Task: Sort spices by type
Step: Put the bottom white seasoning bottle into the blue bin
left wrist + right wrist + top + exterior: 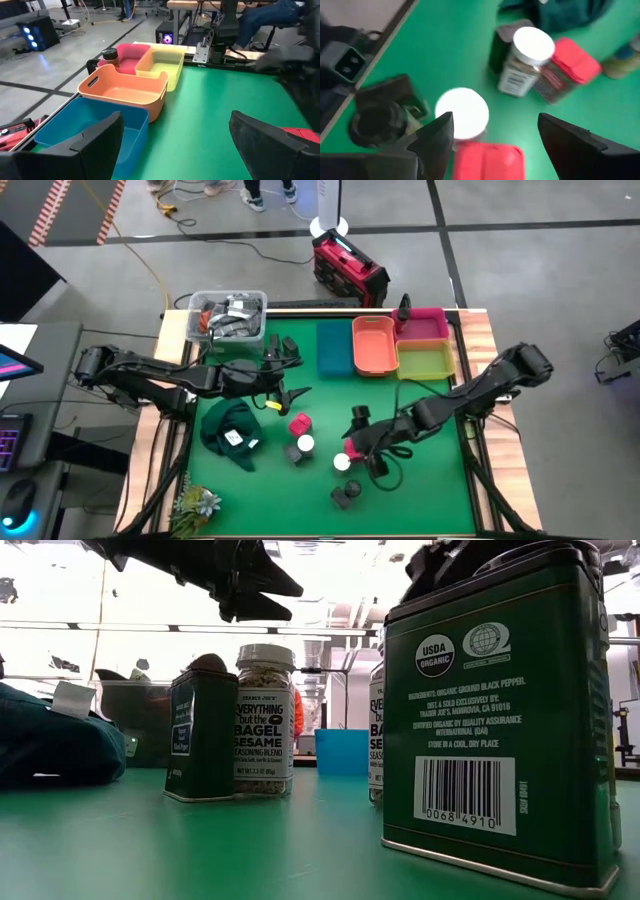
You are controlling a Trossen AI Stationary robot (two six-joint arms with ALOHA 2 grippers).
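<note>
The spices stand in the near middle of the green mat. One group is a red box [298,423], a white-capped jar [305,444] and a dark tin [291,452]. To its right are a second red box [490,160] and a white-capped jar [462,112], with dark tins [345,495] nearer the front edge. My right gripper [492,150] hovers open above that second red box and jar, pointing slantwise down. My left gripper [175,150] hangs open above the mat's left middle [292,370], facing the bins. A dark jar [110,55] stands at the pink bin.
Blue [335,348], orange [373,345], pink [425,325] and yellow [425,362] bins line the far edge. A clear tub of clutter [228,315] sits at the far left, a dark green cloth [232,435] lies left of the spices, and a small plant [197,502] is at the near left corner.
</note>
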